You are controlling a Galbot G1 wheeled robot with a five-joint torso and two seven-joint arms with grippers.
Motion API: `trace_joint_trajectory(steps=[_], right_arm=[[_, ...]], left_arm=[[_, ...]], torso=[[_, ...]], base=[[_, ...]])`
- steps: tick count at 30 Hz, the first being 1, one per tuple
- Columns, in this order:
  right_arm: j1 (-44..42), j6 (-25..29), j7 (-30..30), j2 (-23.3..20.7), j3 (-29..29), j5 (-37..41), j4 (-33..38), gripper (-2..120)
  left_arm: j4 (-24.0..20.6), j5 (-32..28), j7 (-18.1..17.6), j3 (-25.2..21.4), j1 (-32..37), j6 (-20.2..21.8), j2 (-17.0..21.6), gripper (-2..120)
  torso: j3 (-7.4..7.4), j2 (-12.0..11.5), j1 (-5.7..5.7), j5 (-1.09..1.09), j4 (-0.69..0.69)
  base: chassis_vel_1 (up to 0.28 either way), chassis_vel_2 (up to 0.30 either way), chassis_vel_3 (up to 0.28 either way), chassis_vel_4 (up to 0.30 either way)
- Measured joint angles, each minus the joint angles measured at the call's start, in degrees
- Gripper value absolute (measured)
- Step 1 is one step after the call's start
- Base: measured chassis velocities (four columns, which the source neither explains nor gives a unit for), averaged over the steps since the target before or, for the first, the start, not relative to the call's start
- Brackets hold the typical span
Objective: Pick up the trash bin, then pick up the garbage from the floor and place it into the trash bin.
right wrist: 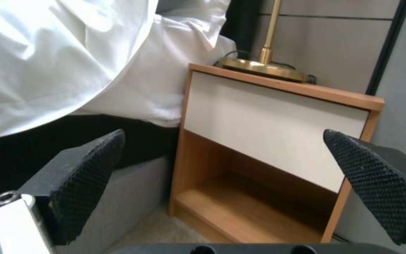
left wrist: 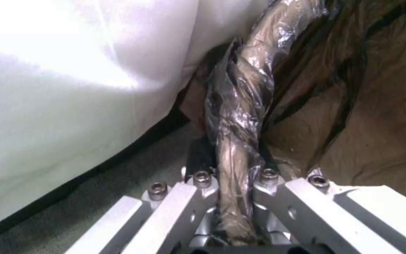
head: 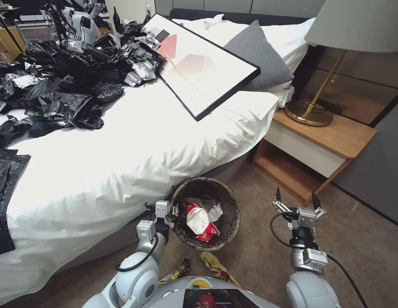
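The trash bin [head: 227,201], round with a dark bag liner over its rim, hangs beside the bed. My left gripper [head: 175,212] is shut on its near-left rim; in the left wrist view the liner-wrapped rim [left wrist: 238,116] runs between the closed fingers. Inside the bin lie a crushed red-and-white cup [head: 199,221], a white tissue [head: 215,211] and tan paper [head: 192,202]. On the carpet below it are two gold snack wrappers [head: 216,266] [head: 176,271]. My right gripper [head: 296,199] is open and holds nothing, right of the bin, facing the nightstand [right wrist: 269,141].
The bed [head: 135,145] with its white sheet fills the left, piled with black plastic bags [head: 62,81] and a framed picture [head: 203,64]. A wooden nightstand [head: 319,149] with a brass lamp [head: 314,107] stands to the right. Open carpet lies between the bin and nightstand.
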Motion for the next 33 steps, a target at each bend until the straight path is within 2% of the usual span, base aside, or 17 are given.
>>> trace_joint_trajectory(steps=[14, 33], right_arm=[[0.11, -0.2, -0.05, 0.04, -0.14, -0.01, -0.14, 100], [0.15, -0.26, -0.05, 0.1, -0.23, -0.05, -0.14, 100]], left_arm=[[0.09, 0.0, -0.02, -0.04, 0.1, 0.01, -0.01, 2], [-0.07, 0.1, -0.04, -0.16, 0.3, 0.01, -0.16, 2]], torso=[[0.0, 0.0, 0.0, 0.0, 0.0], [0.0, 0.0, 0.0, 0.0, 0.0]], base=[[0.034, -0.039, -0.03, 0.033], [0.091, -0.091, -0.09, 0.093]])
